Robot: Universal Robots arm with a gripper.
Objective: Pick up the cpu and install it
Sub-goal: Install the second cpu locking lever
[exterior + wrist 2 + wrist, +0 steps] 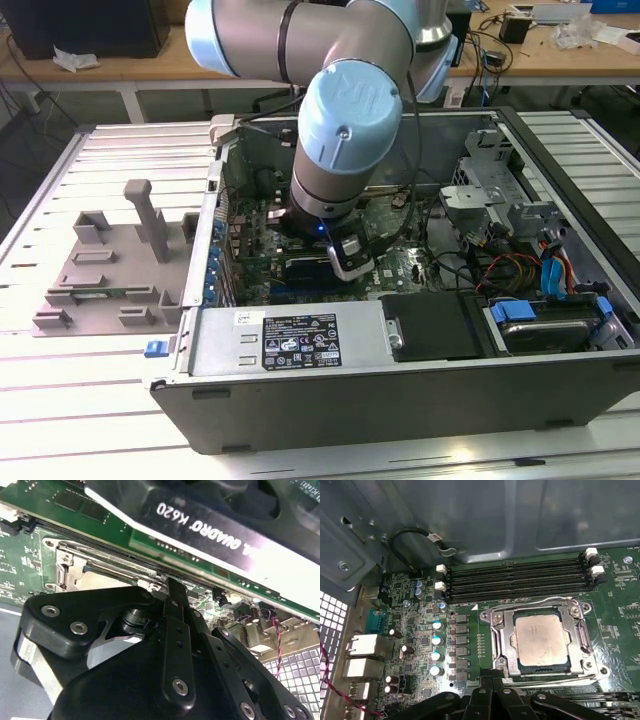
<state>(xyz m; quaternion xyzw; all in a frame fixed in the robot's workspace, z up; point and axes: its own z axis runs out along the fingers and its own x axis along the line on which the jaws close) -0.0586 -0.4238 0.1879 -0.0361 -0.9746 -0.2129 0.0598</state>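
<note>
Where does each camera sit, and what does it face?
Exterior view: off the arm, above one side of the open case, looking down at the arm reaching inside.
First wrist view: on the arm, facing the motherboard; cpu lies in its socket; gripper links at the edge.
Second wrist view: on the arm, close behind the gripper, facing the socket and a graphics card.
Both wrist views share socket and gripper.

In the exterior view the arm point(345, 130) covers the motherboard point(395, 262) centre — socket area hidden. In the first wrist view the hand point(492, 702) is cut off by the frame edge; finger state cannot be determined. The graphics card point(225, 525) runs past the second wrist view's edge.
</note>
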